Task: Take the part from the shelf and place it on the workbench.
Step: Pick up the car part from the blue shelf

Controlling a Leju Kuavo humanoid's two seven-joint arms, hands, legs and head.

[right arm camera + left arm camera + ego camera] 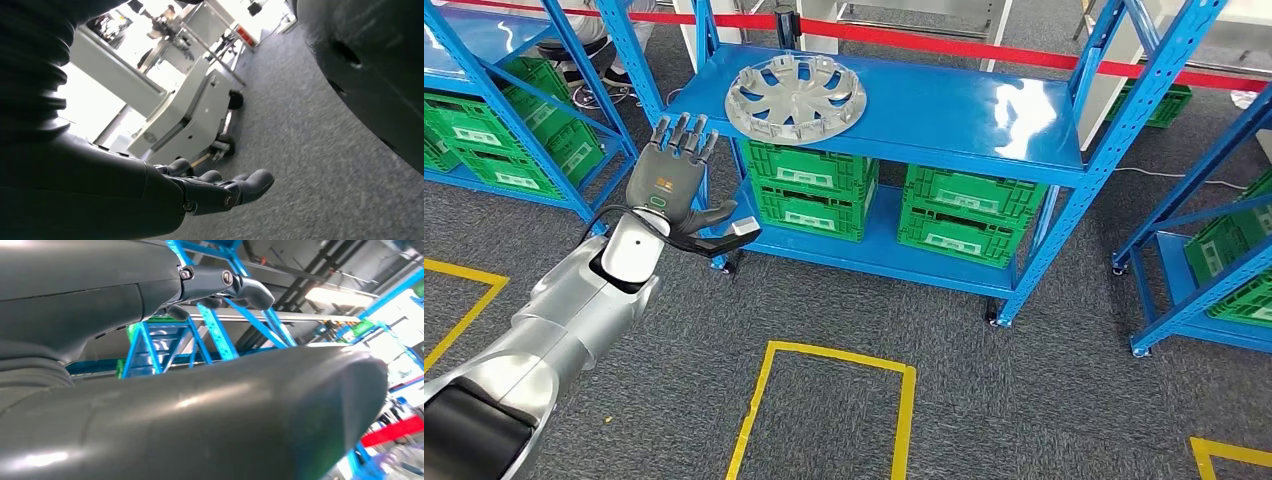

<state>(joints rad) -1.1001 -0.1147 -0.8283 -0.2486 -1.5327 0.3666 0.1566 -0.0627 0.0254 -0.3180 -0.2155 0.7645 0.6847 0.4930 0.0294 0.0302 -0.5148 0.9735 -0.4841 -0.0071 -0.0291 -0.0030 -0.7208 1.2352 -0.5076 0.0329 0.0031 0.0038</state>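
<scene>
Hubcap flat on the blue shelf, at two o'clock from my left hand; fingers spread, holding nothing. Right hand hangs low, fingers loosely extended, much farther off.

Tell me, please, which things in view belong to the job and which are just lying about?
Job: silver wheel cover, blue shelf it lies on, left hand raised open near it.
Just about: green crates below, red barrier tape, yellow floor markings.

No text, label or number is legible anywhere.
</scene>
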